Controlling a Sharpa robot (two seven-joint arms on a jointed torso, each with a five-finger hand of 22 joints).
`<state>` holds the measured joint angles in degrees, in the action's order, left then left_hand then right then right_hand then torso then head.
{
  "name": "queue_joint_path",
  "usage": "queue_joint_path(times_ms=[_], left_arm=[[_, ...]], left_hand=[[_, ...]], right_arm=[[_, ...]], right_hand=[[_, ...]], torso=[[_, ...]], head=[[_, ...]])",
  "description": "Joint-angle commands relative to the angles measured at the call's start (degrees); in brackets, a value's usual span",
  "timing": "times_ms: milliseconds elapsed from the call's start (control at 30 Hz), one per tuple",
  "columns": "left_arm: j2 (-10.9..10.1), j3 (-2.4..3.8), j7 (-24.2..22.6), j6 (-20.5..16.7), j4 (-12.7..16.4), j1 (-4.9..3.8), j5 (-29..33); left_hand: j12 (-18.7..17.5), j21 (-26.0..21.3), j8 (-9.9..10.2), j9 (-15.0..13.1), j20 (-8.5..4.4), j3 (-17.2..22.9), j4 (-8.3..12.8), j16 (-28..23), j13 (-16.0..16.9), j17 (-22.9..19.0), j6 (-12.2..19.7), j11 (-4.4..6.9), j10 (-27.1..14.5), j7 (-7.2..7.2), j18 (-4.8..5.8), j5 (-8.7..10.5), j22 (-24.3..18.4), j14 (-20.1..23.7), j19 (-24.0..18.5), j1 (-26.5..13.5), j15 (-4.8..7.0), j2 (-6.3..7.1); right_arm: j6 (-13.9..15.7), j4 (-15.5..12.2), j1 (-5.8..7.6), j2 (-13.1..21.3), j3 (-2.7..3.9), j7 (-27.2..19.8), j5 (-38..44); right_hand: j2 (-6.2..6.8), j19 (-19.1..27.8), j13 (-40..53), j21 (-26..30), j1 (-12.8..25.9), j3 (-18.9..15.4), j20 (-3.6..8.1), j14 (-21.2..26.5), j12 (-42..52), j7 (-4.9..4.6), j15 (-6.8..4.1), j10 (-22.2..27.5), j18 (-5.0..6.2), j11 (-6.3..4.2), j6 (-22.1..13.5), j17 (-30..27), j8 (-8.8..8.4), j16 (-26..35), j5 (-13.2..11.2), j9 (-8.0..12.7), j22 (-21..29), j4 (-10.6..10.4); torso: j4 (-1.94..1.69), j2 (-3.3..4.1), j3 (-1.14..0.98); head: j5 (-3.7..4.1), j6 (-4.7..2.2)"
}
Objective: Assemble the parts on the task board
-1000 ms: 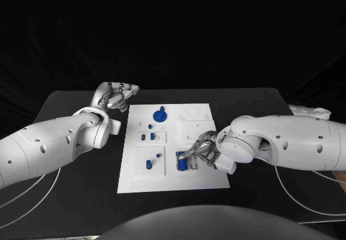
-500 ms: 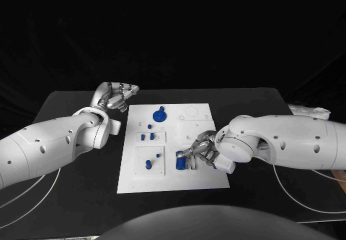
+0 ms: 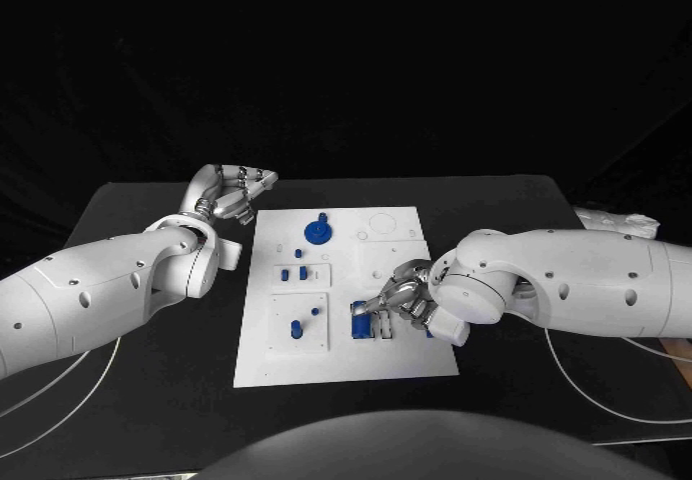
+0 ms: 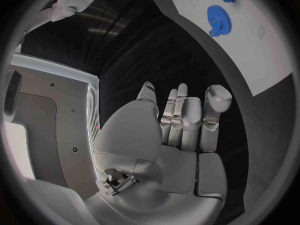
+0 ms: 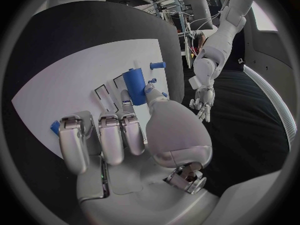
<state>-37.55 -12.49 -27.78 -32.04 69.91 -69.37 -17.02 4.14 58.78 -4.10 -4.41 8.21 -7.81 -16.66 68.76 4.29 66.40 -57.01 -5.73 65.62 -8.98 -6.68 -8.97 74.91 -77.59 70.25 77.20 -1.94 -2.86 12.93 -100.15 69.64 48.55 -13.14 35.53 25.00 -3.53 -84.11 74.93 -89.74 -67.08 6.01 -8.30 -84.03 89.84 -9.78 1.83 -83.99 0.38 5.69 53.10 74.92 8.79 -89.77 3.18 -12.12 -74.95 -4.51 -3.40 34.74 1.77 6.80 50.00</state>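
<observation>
The white task board (image 3: 346, 360) lies in the middle of the table. My right hand (image 3: 405, 302) hovers low over its near right part. There it pinches a blue cylinder (image 3: 361, 322) lying on its side between the thumb and a finger, with the other fingers curled beside it. In the right wrist view the thumb presses the side of the blue cylinder (image 5: 134, 87). A blue gear (image 3: 319, 233) lies at the board's far end, and small blue pegs (image 3: 296, 271) stand in the plates to the left. My left hand (image 3: 231, 190) is raised off the board's far left corner, fingers straight, holding nothing.
More blue pieces (image 3: 303, 320) stand in the near left plate. The left wrist view shows the blue gear (image 4: 217, 19) and the board's edge (image 4: 262, 60) beyond the straight fingers (image 4: 187, 115). Black table surrounds the board on all sides.
My right hand has stayed in place over the board with the blue cylinder. The left hand has not moved.
</observation>
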Motion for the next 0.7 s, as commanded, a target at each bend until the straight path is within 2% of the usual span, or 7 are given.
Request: queue_joint_path(times_ms=[33, 367, 700], left_arm=[[0.2, 0.05, -0.3, 0.9, 0.1, -0.05, -0.2], [0.2, 0.05, -0.2, 1.1, 0.1, -0.05, -0.2], [0.3, 0.05, -0.1, 1.2, 0.0, -0.05, -0.2]], left_hand=[[0.0, -0.3, -0.1, 0.0, -0.09, -0.3, 0.0, -0.3, 0.1, -0.1, 0.3, 0.07, -0.1, 0.1, 0.41, -0.39, 2.6, 0.5, -0.2, 0.0, 0.07, -0.33], [0.0, -0.3, -0.1, 0.0, -0.09, -0.3, 0.0, -0.2, 0.1, 0.0, 0.3, 0.07, -0.1, 0.11, 0.41, -0.5, 2.6, 0.5, -0.2, 0.1, 0.08, -0.39], [0.0, -0.4, -0.1, 0.0, -0.09, -0.4, 0.0, -0.3, 0.1, 0.0, 0.3, 0.08, -0.1, 0.11, 0.38, -0.57, 2.6, 0.5, -0.3, 0.1, 0.08, -0.42]], right_arm=[[0.1, 0.5, -0.37, 0.3, -0.39, 2.4, 2.6], [0.4, 0.5, -0.43, 0.5, -0.39, 2.6, 3.4], [0.0, 0.8, -0.46, 0.3, -0.39, 2.9, 3.5]], right_hand=[[-0.24, -5.9, 15.1, -0.3, -0.8, -0.1, -0.19, -6.0, 0.2, 0.22, 0.27, -6.0, -0.38, -0.04, 1.0, 15.1, 0.36, -0.2, 0.1, -0.3, -15.1, 0.5], [-0.51, -5.9, 15.1, -0.3, -1.6, -0.3, 0.41, -6.0, 0.2, 1.2, -0.45, -6.0, -0.38, -0.89, 3.1, 15.1, 1.92, -0.2, 0.5, -1.9, -15.1, 1.3], [-0.38, -5.9, 15.1, -0.3, -0.6, -1.0, 0.66, -6.0, 0.2, 1.28, -0.64, -6.0, -0.38, -1.07, 3.0, 15.1, 2.27, -0.2, 0.2, -2.6, -15.1, 0.8]], torso=[[-0.01, -0.02, 0.01], [0.01, -0.03, -0.01], [-0.04, -0.03, 0.03]], head=[[0.06, 0.0], [0.22, 0.0], [0.5, 0.0]])
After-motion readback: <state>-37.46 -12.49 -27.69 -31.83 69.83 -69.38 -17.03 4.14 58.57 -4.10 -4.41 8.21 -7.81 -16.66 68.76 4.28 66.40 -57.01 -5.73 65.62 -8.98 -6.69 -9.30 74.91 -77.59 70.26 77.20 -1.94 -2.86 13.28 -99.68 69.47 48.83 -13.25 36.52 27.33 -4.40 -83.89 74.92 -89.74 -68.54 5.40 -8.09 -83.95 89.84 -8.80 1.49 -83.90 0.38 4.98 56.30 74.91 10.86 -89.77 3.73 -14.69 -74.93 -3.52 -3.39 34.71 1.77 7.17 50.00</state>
